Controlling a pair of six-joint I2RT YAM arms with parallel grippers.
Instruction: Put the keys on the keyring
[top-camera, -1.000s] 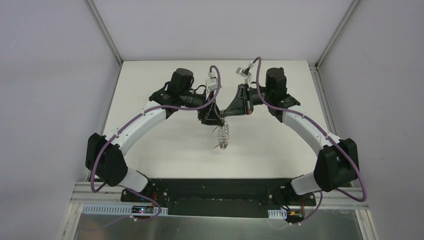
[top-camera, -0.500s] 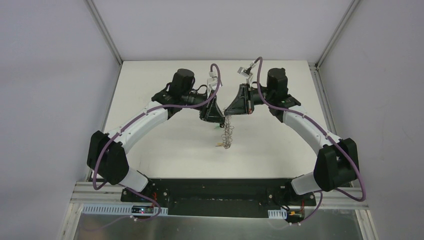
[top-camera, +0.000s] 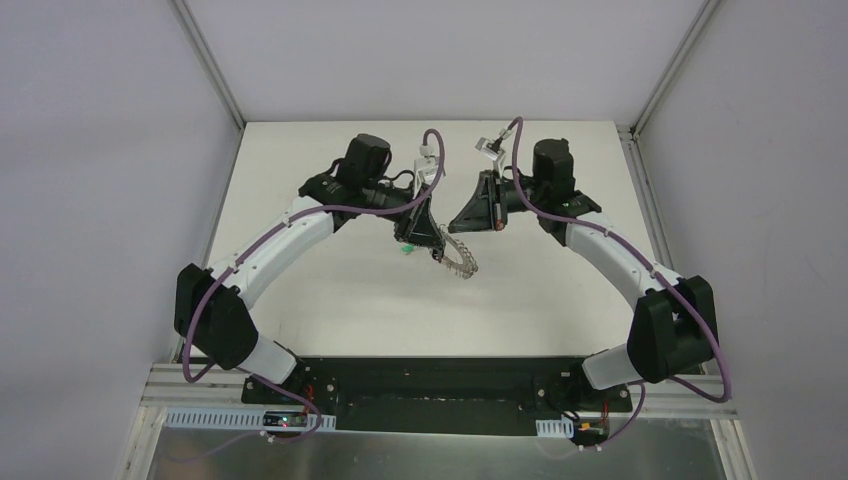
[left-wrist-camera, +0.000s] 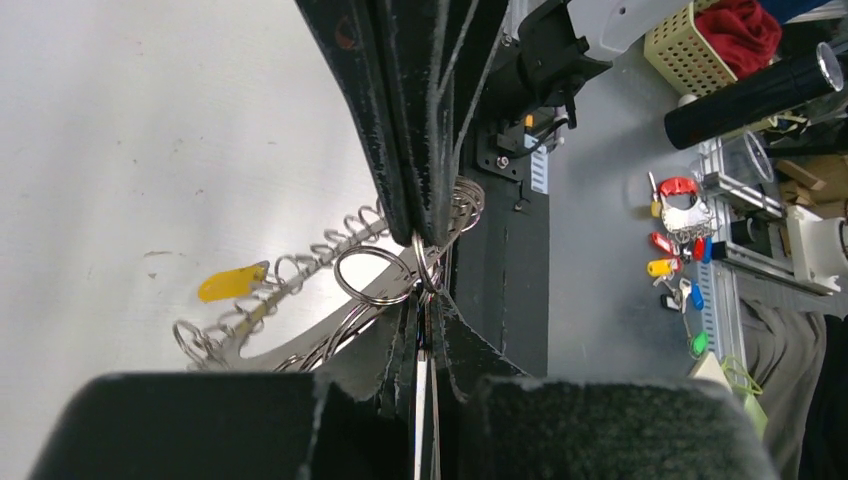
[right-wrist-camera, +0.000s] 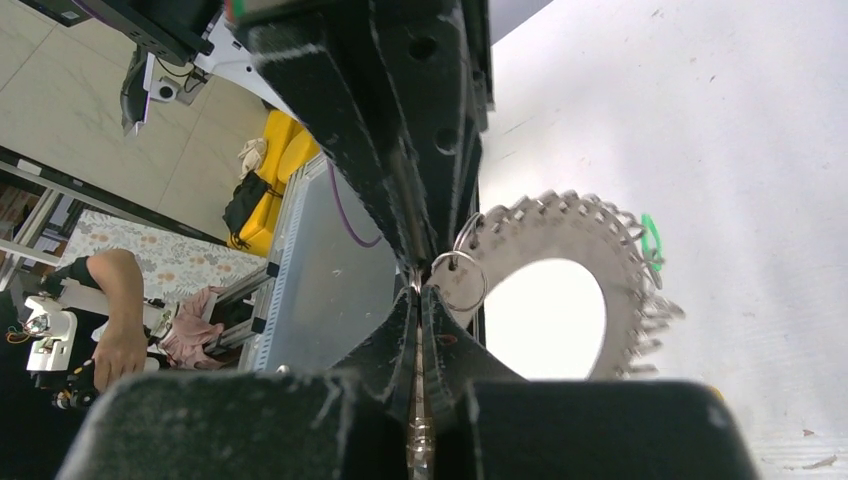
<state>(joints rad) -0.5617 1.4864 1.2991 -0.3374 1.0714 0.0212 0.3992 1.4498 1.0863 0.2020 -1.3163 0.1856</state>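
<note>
Keyring hangs below left gripper (left-wrist-camera: 425, 300), right gripper (right-wrist-camera: 418, 290).

Both arms reach inward, wrists near each other; left gripper (top-camera: 435, 248) and right gripper (top-camera: 454, 225) pinched closed.

**Two arms, two grippers, two keyrings, several keys in sight**

One white table (top-camera: 330, 290) carries two robot arms: the left arm (top-camera: 275, 245) and the right arm (top-camera: 612, 250). Each ends in one two-finger gripper, making two: the left gripper (top-camera: 436, 252) and the right gripper (top-camera: 454, 227). There is one keyring (top-camera: 462, 262) at the grippers. The small wire rings fringing it are too many and too crowded to count. Two keys show there: one green key (right-wrist-camera: 652, 240) and one yellow-orange key (left-wrist-camera: 232, 283). Beyond the table are another keyring, more keys, one black cylinder (left-wrist-camera: 760, 95), one perforated basket (left-wrist-camera: 690, 50) and one person's forearm (right-wrist-camera: 110, 290).
</note>
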